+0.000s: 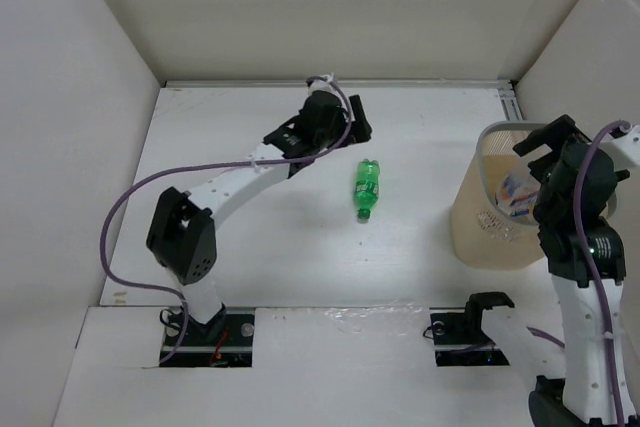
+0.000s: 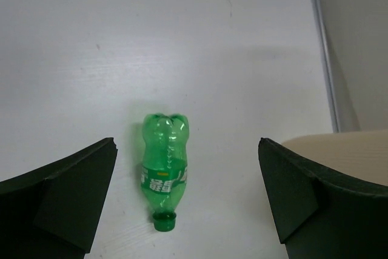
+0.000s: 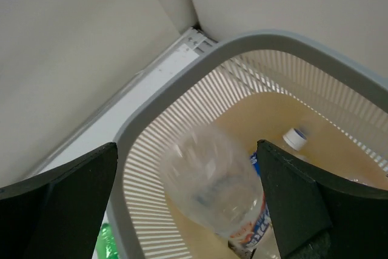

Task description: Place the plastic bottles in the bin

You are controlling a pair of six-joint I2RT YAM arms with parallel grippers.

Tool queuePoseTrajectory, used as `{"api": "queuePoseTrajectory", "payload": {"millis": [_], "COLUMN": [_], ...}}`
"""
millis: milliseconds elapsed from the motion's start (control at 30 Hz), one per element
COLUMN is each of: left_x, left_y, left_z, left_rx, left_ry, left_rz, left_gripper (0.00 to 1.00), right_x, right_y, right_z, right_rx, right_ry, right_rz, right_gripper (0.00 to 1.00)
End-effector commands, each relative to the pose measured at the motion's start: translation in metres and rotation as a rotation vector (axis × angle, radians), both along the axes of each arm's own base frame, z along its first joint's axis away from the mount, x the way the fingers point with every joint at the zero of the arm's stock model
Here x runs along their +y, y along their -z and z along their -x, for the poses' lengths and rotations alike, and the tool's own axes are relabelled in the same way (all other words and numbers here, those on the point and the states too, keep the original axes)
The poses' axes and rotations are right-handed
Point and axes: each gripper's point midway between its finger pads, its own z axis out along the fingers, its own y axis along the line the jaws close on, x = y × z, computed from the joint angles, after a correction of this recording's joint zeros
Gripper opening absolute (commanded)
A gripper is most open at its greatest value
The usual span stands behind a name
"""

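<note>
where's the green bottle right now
The green bottle lies on its side on the table, mid-frame in the top view, near the left end effector but not in it, and left of the bin.

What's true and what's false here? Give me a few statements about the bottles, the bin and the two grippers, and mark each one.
1. The green bottle lies on its side on the table. True.
2. The left gripper is clamped on the green bottle. False: it is open, and the bottle lies on the table clear of both fingers.
3. The bin is empty. False: clear bottles are inside it, among them a white-capped bottle.
4. The right gripper is open above the bin. True.
</note>
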Motion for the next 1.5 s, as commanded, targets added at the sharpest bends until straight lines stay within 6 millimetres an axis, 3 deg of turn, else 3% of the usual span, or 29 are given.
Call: {"api": "queuePoseTrajectory", "payload": {"millis": [0, 67, 133, 167, 267, 300, 367, 400, 600, 633, 767, 833, 900, 967, 1000, 1067, 1100, 1167, 1200, 1233, 1300, 1333, 1400, 1433, 1467], "left_x": [-0.034, -0.037, -0.048, -0.047, -0.049, -0.055, -0.061, -0.058, -0.063, -0.062, -0.069, -0.065, -0.064, -0.062, -0.057, -0.052, -0.047, -0.040, -0.038, -0.032, -0.024, -0.022, -0.004, -0.011, -0.001], "left_y": [-0.006, 0.018, 0.023, 0.042, 0.064, 0.080, 0.088, 0.096, 0.137, 0.151, 0.172, 0.180, 0.184, 0.188, 0.190, 0.187, 0.180, 0.153, 0.136, 0.096, 0.064, 0.007, -0.027, -0.057, -0.098], "left_z": [0.010, 0.008, 0.012, 0.010, 0.010, 0.013, 0.014, 0.014, 0.009, 0.009, 0.007, 0.004, 0.004, 0.002, -0.003, -0.008, -0.013, -0.015, -0.023, -0.028, -0.025, -0.025, -0.023, -0.017, -0.006], "left_rx": [-0.006, 0.043, 0.058, 0.092, 0.157, 0.182, 0.191, 0.203, 0.242, 0.261, 0.293, 0.302, 0.312, 0.319, 0.329, 0.326, 0.313, 0.286, 0.250, 0.186, 0.137, 0.032, -0.034, -0.095, -0.163], "left_ry": [0.057, 0.049, 0.064, 0.056, 0.065, 0.077, 0.080, 0.073, 0.049, 0.050, 0.063, 0.039, 0.021, 0.007, -0.006, -0.025, -0.045, -0.057, -0.059, -0.060, -0.042, -0.033, -0.009, 0.067, 0.088], "left_rz": [-0.033, -0.091, -0.112, -0.151, -0.205, -0.231, -0.250, -0.270, -0.328, -0.348, -0.366, -0.387, -0.394, -0.402, -0.407, -0.413, -0.409, -0.377, -0.337, -0.281, -0.216, -0.114, -0.043, 0.042, 0.106], "left_gripper": [1.00, 1.00, 1.00, 1.00, 1.00, 1.00, 1.00, 1.00, 1.00, 1.00, 0.95, 0.89, 0.73, 0.51, 0.25, 0.12, 0.08, 0.01, 0.00, 0.00, 0.00, 0.00, 0.00, 0.00, 0.00], "right_x": [-0.024, -0.027, -0.026, -0.022, -0.009, -0.005, 0.009, 0.013, 0.036, 0.038, 0.040, 0.042, 0.049, 0.061, 0.066, 0.086, 0.095, 0.115, 0.139, 0.152, 0.181, 0.188, 0.198, 0.205, 0.211], "right_y": [-0.016, -0.028, -0.038, -0.043, -0.055, -0.051, -0.055, -0.045, -0.036, -0.036, -0.034, -0.036, -0.033, -0.028, -0.028, -0.031, -0.024, -0.037, -0.036, -0.039, -0.032, -0.031, -0.023, -0.022, -0.012], "right_z": [0.022, 0.028, 0.034, 0.032, 0.032, 0.026, 0.022, 0.014, 0.000, -0.001, -0.002, 0.001, -0.002, -0.006, -0.011, -0.009, -0.011, -0.010, -0.008, -0.007, -0.008, -0.008, -0.017, -0.014, -0.017], "right_rx": [-0.026, -0.058, -0.090, -0.102, -0.136, -0.127, -0.168, -0.150, -0.177, -0.177, -0.184, -0.193, -0.191, -0.182, -0.193, -0.225, -0.223, -0.278, -0.279, -0.294, -0.272, -0.274, -0.268, -0.273, -0.256], "right_ry": [0.161, 0.181, 0.171, 0.141, 0.047, 0.015, -0.071, -0.098, -0.225, -0.235, -0.246, -0.257, -0.295, -0.362, -0.396, -0.521, -0.575, -0.700, -0.850, -0.932, -1.123, -1.172, -1.244, -1.302, -1.338], "right_rz": [-0.009, -0.018, -0.023, -0.020, -0.007, 0.000, 0.001, -0.001, -0.023, -0.024, -0.033, -0.033, -0.036, -0.042, -0.027, 0.015, 0.032, 0.108, 0.129, 0.154, 0.157, 0.157, 0.140, 0.142, 0.115], "right_gripper": [1.00, 1.00, 1.00, 1.00, 1.00, 1.00, 1.00, 1.00, 1.00, 1.00, 1.00, 1.00, 1.00, 1.00, 1.00, 1.00, 1.00, 1.00, 1.00, 1.00, 1.00, 1.00, 1.00, 1.00, 1.00]}}
